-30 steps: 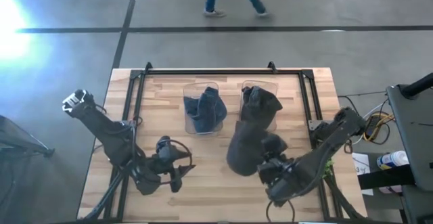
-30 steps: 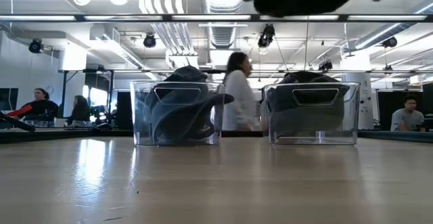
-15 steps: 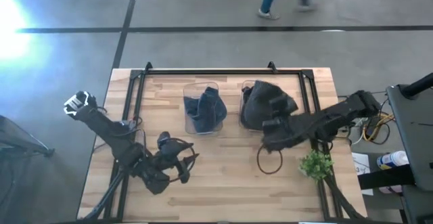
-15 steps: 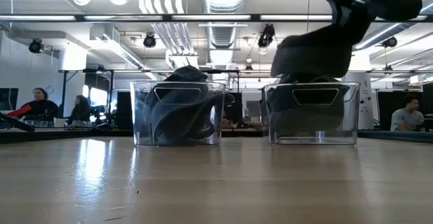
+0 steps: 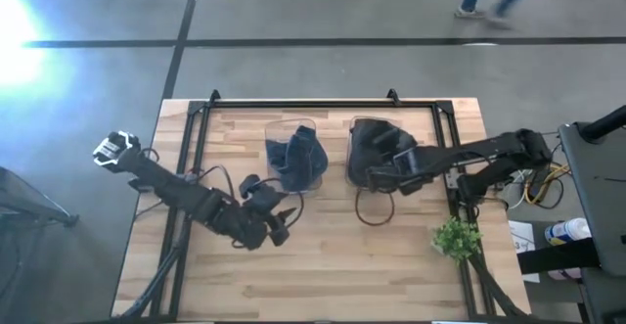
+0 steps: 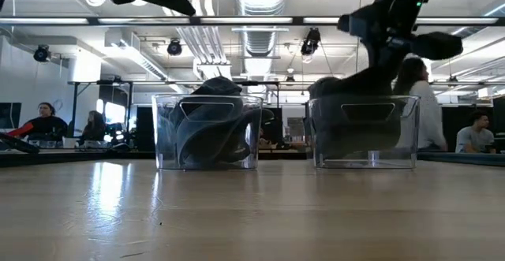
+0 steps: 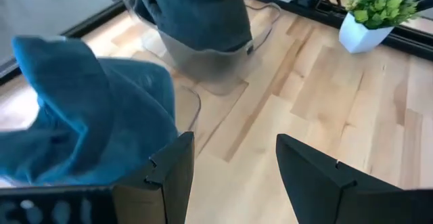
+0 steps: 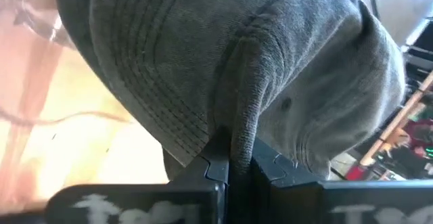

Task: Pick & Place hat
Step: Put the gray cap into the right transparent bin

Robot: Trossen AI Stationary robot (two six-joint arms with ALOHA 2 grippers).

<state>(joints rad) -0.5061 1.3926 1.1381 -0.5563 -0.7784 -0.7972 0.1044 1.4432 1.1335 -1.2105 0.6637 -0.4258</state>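
Note:
A dark grey hat [image 5: 375,148] hangs from my right gripper [image 5: 387,174] over the right clear bin [image 6: 363,132], with its lower part sunk inside the bin. The right gripper [image 8: 238,162] is shut on it. A blue hat [image 5: 296,158] lies crumpled in the left clear bin [image 6: 207,132], resting against the bin walls. My left gripper [image 5: 279,224] is open and hovers just near of that bin. In the left wrist view, the blue hat [image 7: 88,109] sits close ahead of the left gripper [image 7: 233,163]. My right gripper pinches a raised fold of the grey hat's cloth [image 8: 238,126] between its two fingers, next to the stitched brim [image 8: 145,82]. It comes from above, slanting in from the table's right side. The hat hangs below the fingers, and its lower part [image 6: 351,87] dips into the right bin.
A loop of cable [image 5: 375,208] hangs from my right gripper near the right bin. A small potted plant [image 5: 456,238] stands at the table's right edge. A black metal frame [image 5: 293,102] borders the far and side edges. People sit and walk in the room behind.
My right gripper carried the grey hat from the table's near middle toward the far edge, over the right bin, and lowered it until the hat's lower part sank inside. My left gripper sank and moved toward the far edge, closer to the blue hat's bin.

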